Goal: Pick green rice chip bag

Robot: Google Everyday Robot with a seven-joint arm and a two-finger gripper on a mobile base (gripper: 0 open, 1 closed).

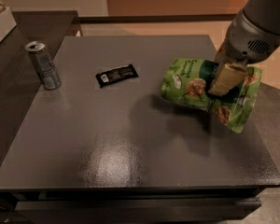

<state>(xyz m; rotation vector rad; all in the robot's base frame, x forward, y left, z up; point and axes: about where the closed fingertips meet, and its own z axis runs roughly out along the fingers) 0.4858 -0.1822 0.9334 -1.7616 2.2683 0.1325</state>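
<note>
your gripper [222,80] is over the right side of the table [107,143], its fingers pinched closed on the middle of the green rice chip bag [189,85]. the bag hangs tilted from that grip, and the shadow under it suggests it is off the surface. so the grasp looks made and the pick nearly done; what's left is to carry it well clear without a slip. the black bar wrapper [117,74] and the can [43,65] sit well apart to the far left.
</note>
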